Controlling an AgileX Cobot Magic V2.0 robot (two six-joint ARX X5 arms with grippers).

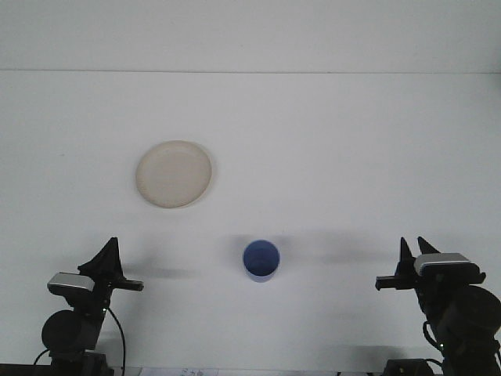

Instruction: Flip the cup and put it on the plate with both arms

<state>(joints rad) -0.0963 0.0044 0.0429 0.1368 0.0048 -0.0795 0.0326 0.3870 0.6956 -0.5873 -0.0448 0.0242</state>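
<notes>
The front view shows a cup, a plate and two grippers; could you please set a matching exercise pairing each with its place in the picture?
Things:
1. blue cup
2. cream plate
3. left gripper
4. right gripper

Places:
A. bottom right corner, empty
B. upper left of centre on the table
C. bottom left corner, empty
D. near the bottom centre, standing apart from the plate, opening up

Pairs: 1-D, 2-B, 3-C, 4-A
</notes>
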